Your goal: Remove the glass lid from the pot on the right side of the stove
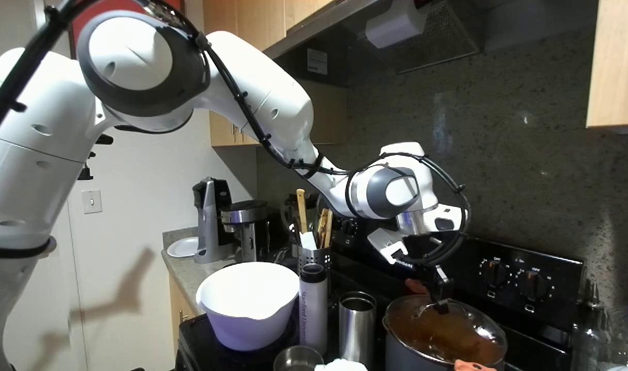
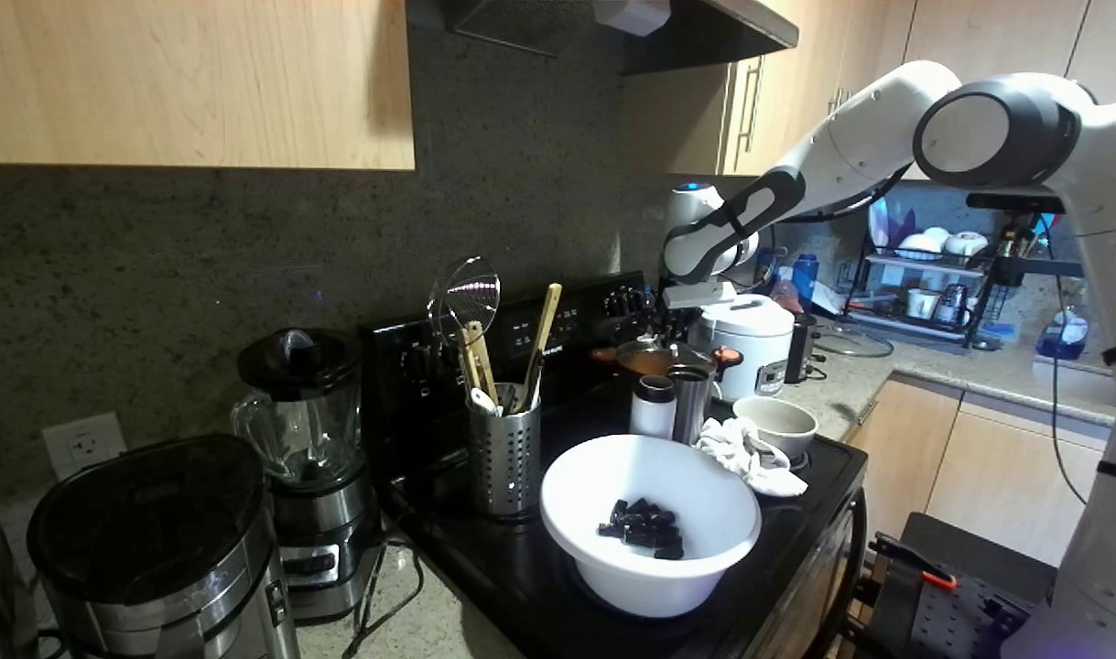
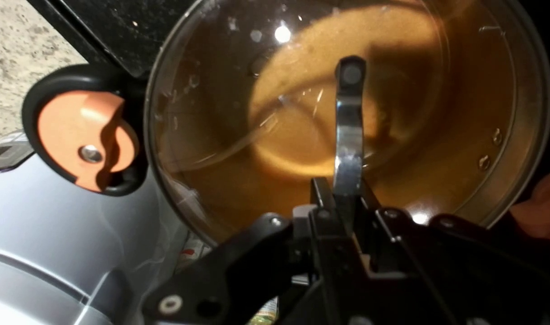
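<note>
The round glass lid [image 1: 422, 330] with a metal rim sits on the grey pot [image 1: 409, 356], over its orange-brown inside. The lid also shows from above in the wrist view [image 3: 220, 113]. Its metal strap handle [image 3: 349, 135] arches across the middle. My gripper [image 3: 344, 192] has its fingers on either side of one end of the strap, close against both edges, and looks shut on it. In an exterior view the gripper [image 1: 440, 306] is low over the lid at its handle. The pot's orange and black side handle [image 3: 85, 135] shows at left.
A steel tumbler [image 1: 357, 330], a white bottle [image 1: 314, 314] and a white bowl [image 1: 249, 304] stand beside the pot. A white cooker [image 2: 750, 339] stands close behind it. The stove's knob panel [image 1: 525, 283] runs behind. Another glass lid [image 2: 850, 340] lies on the counter.
</note>
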You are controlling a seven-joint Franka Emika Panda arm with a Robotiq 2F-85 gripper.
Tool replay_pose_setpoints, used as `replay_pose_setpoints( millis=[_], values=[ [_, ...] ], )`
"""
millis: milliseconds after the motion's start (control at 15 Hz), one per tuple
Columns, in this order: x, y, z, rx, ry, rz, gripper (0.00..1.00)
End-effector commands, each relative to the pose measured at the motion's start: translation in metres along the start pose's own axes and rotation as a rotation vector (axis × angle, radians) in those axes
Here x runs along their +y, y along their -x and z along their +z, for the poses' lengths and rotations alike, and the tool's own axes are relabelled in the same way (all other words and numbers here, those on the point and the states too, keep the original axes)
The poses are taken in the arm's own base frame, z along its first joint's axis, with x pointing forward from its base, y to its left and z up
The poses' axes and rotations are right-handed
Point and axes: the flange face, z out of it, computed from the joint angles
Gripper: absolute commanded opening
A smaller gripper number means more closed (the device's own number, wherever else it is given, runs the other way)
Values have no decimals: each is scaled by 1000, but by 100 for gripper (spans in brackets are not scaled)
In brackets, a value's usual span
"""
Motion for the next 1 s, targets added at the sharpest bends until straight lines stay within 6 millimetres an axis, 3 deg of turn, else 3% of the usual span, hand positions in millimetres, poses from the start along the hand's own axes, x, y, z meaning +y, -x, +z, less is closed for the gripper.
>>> replay_pose_setpoints(
  millis=[0, 533, 933],
  values=[
    [2, -5, -14, -3, 16, 37, 4],
    [-1, -23, -61, 14, -12, 82, 4],
    [-9, -32, -133, 29, -84, 90, 4]
  ],
)
